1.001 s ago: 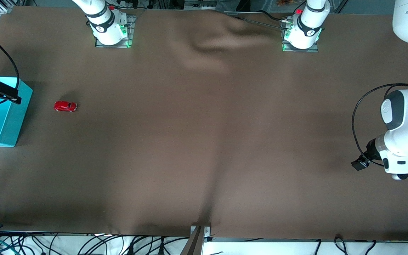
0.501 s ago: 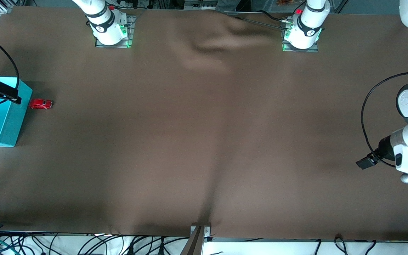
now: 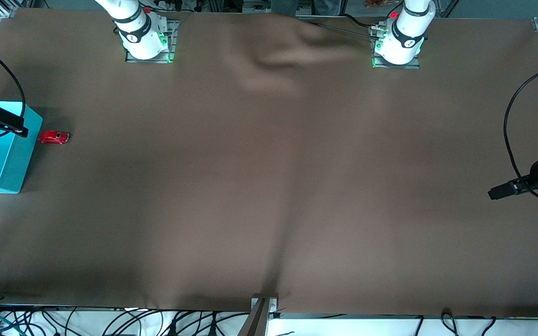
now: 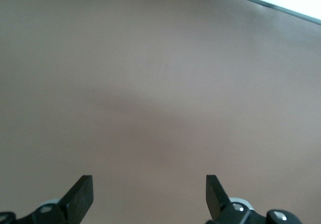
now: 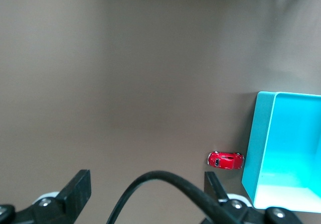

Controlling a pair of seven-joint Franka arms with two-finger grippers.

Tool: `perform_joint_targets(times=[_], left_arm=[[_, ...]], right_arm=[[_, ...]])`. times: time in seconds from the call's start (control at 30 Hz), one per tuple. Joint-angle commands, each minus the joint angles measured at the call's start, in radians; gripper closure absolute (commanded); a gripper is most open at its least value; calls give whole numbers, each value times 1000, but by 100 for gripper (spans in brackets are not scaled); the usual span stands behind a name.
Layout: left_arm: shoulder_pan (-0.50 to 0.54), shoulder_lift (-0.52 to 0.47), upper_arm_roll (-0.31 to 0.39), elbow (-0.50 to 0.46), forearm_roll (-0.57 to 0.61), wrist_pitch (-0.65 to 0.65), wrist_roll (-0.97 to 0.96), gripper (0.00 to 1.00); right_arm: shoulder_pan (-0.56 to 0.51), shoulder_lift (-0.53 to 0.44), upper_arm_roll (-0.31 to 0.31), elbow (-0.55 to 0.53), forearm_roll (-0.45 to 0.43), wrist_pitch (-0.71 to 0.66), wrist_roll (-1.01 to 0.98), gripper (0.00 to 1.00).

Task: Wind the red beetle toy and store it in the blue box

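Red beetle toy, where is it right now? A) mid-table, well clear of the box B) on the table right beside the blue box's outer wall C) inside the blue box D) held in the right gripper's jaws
B: the red beetle toy sits on the brown table just outside the blue box, at its wall.

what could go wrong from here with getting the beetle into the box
1. The red beetle toy sits on the table against the outer wall of the blue box, so a claw finger may not fit on that side and could hit the wall.
2. The toy is tiny, so a slightly off grasp by the open right claw could nudge it away.
3. The open left claw is over bare table at the left arm's end, too distant to help quickly.
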Motion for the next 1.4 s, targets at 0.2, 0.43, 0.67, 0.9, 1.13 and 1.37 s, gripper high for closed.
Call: perform_joint_targets(times=[0.2,0.43,0.67,0.9,1.13,1.37], left_arm=[[3,-91,-4,-4,-20,-102,90,0],[4,-132,5,-7,-93,-131,124,0],[18,-169,4,-27,-103,-197,173,0],[32,-198,5,-79,-155,-196,175,0],[-3,-241,51,-123,-195,-194,179,0],[-241,-301,327,-186,-236,-192,242,0]], right_arm=[[-8,8,4,22,21,10,-16,0],[-8,8,4,22,19,21,-16,0],[-8,7,4,22,19,23,-7,0],[-5,10,5,21,9,58,-3,0],[-5,16,5,19,10,64,-1,0],[-17,16,2,19,16,63,2,0]])
